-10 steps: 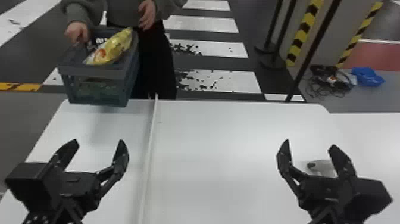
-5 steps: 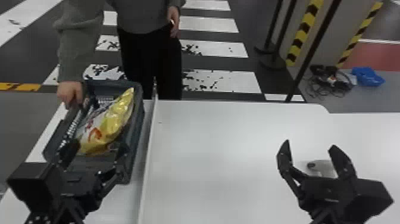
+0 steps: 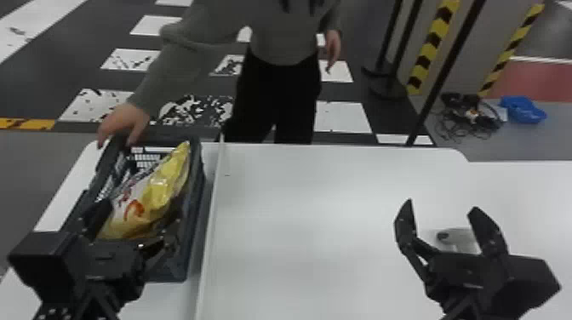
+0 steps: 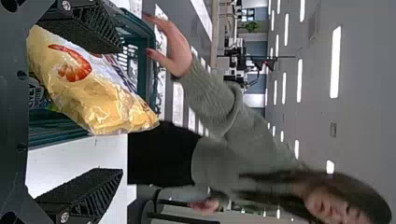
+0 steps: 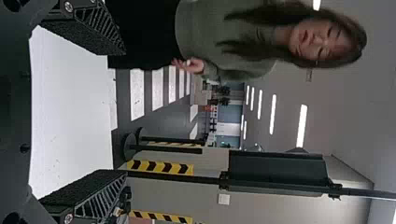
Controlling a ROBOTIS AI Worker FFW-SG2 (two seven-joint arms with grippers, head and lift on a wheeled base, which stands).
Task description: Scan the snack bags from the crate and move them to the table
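Step in hand, as judged: crate delivery, ahead of the first pick. In the head view the crate (image 3: 196,187) sits on the surface (image 3: 323,238) at the left of the frame, beside a thin divider (image 3: 212,212); a person's hand (image 3: 124,122) is at its far rim, upper left. The yellow bag (image 3: 157,191) lies slanted inside the crate, its upper end by the rim nearest the divider. The left wrist view shows part of another packet (image 4: 36,93) beneath it. Left gripper (image 3: 140,218), lower left: fingers wide, nothing between them gripped; whether one touches the bag, cannot tell. Right gripper (image 3: 442,204), lower right: fingers also wide and empty, over bare surface and a small grey object (image 3: 461,239), possibly the scanner. Next move, estimated: wait for the hand to clear the rim, then bring the left fingers down astride the bag, close gently, lift it past the crate wall and show its code for scanning before setting it on the surface. Risk: loose film could slip, or a finger could catch the rim. Change: 1.0 s ago the crate was held in the air at upper left, past the surface's far edge; by 0.5 s ago it was down at the left. Since then it has slid a little toward the bottom of the frame, bag with it. Both grippers look unchanged in place and spread.
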